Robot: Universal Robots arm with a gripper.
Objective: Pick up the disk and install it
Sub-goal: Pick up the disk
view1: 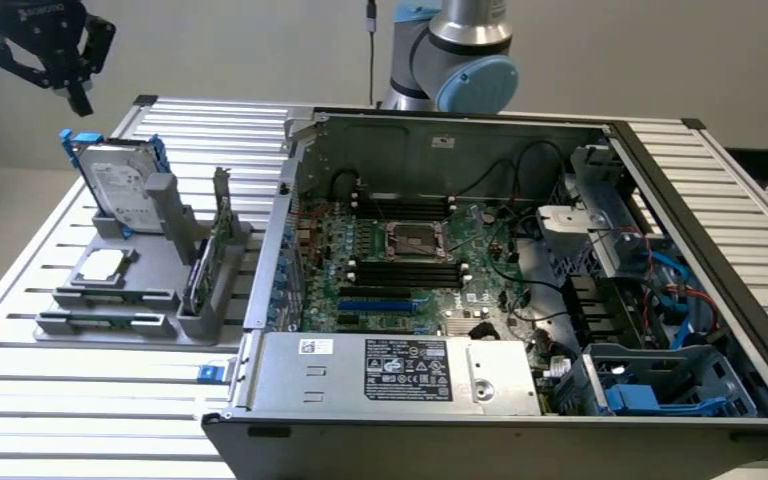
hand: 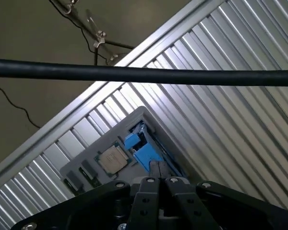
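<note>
You are at the very start: the disk [view1: 120,183] stands upright in the grey holder [view1: 104,325] at the left of the exterior view, on the slatted table [view1: 77,400] beside the open case [view1: 451,130], and nothing has gripped it yet. The gripper [view1: 77,98] hangs in the upper left corner of that frame, above the disk and apart from it, with its claw pinched together and holding nothing. From the wrist you look down past the gripper [hand: 159,178] onto the disk's blue rails [hand: 144,152], with the chip [hand: 113,160] just beside them. Both the pick-up and the install remain, as I judge it. By count you have one disk, one chip [view1: 101,265], one green card [view1: 208,262] on edge in the holder, one holder, one case and one gripper.
</note>
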